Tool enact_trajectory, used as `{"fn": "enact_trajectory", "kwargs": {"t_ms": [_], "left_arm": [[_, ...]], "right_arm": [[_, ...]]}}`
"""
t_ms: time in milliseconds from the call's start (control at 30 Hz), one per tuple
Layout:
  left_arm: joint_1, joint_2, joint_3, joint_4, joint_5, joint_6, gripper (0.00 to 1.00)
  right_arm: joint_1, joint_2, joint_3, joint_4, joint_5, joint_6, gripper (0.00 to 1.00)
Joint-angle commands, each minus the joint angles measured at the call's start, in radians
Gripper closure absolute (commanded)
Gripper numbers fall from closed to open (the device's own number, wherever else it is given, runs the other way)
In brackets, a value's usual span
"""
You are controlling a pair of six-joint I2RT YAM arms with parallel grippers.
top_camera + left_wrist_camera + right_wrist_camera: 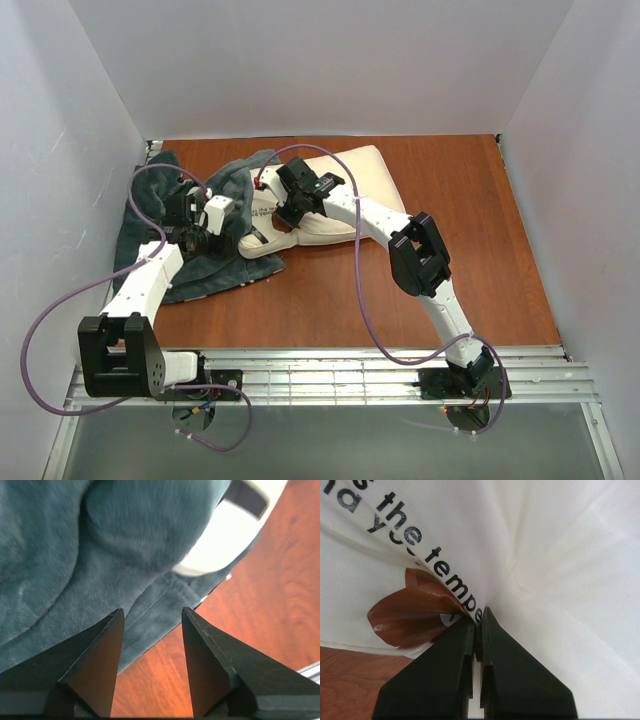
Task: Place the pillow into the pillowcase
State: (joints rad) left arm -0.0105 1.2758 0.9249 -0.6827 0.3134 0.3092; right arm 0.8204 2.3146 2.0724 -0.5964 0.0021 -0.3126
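The right claw (477, 614) was clenched on a pinch of fabric of the plump cream-white rectangular pillow (368, 172), its fingertips meeting just beside the line of dark printed text and a brown printed patch, with the cloth puckered into folds around the grip. The left claw (150, 617) was released, jaws apart with nothing between them, poised low over the hem of the large, soft, dark grey-teal plush pillowcase (222, 262). From above, the pillowcase lay crumpled at the left side of the red-brown wooden tabletop (450, 200), and the pillow lay just right of it, near the back, its near-left corner overlapping the dark fabric. Whether that corner was already inside the opening could not be told. The step in hand seemed to be starting the pillow into the mouth of the case. The next move likely called for the left claw to take the upper hem and lift it open while the right fed the pillow leftward.
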Motion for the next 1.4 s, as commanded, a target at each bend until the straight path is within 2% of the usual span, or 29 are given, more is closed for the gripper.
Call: {"fn": "enact_trajectory", "kwargs": {"t_ms": [0,200,300,400,533,600,667,767,933,967,1167,1267,1300,1367], "left_arm": [[-0.025,-0.058,-0.053,0.086,-0.033,0.061,0.56],[-0.084,-0.026,-0.155,0.239,-0.171,-0.019,0.48],[-0.1,-0.015,-0.152,0.244,-0.178,-0.022,0.55],[-0.101,-0.1,-0.193,0.25,-0.12,0.002,0.63],[-0.128,-0.171,-0.253,0.235,-0.097,0.008,0.67],[-0.141,-0.159,-0.276,0.235,-0.129,0.002,0.67],[-0.152,-0.124,-0.282,0.259,-0.166,-0.01,0.64],[-0.16,-0.083,-0.285,0.31,-0.174,-0.031,0.52],[-0.161,0.008,-0.276,0.428,-0.244,-0.079,0.46],[-0.166,0.034,-0.278,0.449,-0.257,-0.097,0.35],[-0.166,0.164,-0.268,0.531,-0.381,-0.14,0.34],[-0.166,0.223,-0.258,0.543,-0.376,-0.142,0.48],[-0.166,0.249,-0.252,0.529,-0.378,-0.142,0.7],[-0.166,0.255,-0.229,0.49,-0.337,-0.13,0.89]], "right_arm": [[0.013,0.0,0.055,0.076,0.025,0.075,0.99],[0.011,-0.004,0.057,0.079,0.032,0.102,0.99],[0.011,-0.006,0.054,0.083,0.039,0.102,0.99],[0.006,-0.006,0.052,0.086,0.035,0.109,0.99],[0.003,0.0,0.064,0.09,0.021,0.132,0.99],[0.003,0.003,0.071,0.092,0.019,0.144,0.99],[0.002,0.008,0.075,0.093,0.01,0.156,0.99],[0.002,0.014,0.072,0.093,0.006,0.174,0.99],[0.0,0.015,0.057,0.093,0.006,0.188,0.99],[-0.001,0.017,0.054,0.093,0.006,0.19,0.99],[-0.001,0.02,0.051,0.092,0.006,0.21,0.99],[-0.001,0.022,0.045,0.092,0.006,0.213,0.99],[0.0,0.023,0.045,0.092,0.006,0.211,0.99],[-0.001,0.023,0.043,0.092,0.013,0.211,0.99]]}}
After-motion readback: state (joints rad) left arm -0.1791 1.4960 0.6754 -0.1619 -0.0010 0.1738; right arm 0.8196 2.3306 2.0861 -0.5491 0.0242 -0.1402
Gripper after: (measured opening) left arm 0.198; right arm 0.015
